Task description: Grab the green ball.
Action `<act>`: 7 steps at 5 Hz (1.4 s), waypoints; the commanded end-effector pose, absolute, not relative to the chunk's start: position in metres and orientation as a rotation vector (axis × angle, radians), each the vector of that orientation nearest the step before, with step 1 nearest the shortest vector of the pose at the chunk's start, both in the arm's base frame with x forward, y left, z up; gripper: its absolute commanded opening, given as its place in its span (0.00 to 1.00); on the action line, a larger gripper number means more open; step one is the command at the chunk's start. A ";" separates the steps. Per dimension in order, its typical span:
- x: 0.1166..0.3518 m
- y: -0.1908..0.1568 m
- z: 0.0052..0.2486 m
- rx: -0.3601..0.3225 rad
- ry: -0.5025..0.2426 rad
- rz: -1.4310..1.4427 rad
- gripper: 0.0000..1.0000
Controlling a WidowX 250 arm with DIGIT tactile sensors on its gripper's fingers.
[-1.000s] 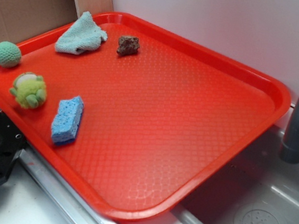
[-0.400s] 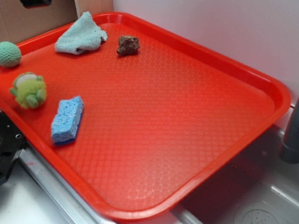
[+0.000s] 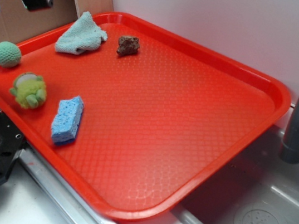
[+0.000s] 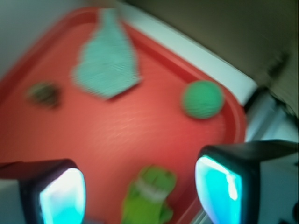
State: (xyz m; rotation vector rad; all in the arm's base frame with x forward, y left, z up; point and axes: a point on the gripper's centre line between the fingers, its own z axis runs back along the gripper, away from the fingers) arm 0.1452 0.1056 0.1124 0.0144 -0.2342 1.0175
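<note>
Blurred wrist view, green ball (image 4: 202, 99) near tray corner, tool (image 4: 140, 189) spread, cropped at exterior's edge.

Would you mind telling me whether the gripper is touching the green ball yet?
Apart. In the wrist view the gripper is open and empty, and bare red tray separates it from the green ball.

blurred green ball (image 4: 202, 99) on red tray (image 4: 117, 135) — gripper (image 4: 140, 196) fingers parted, empty.
</note>
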 end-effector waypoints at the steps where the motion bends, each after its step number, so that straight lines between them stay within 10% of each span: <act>1: 0.144 0.146 0.086 0.197 -0.317 1.509 1.00; 2: 0.146 0.150 0.079 0.361 -0.317 1.528 1.00; 7: 0.067 0.151 0.039 0.200 -0.275 1.322 1.00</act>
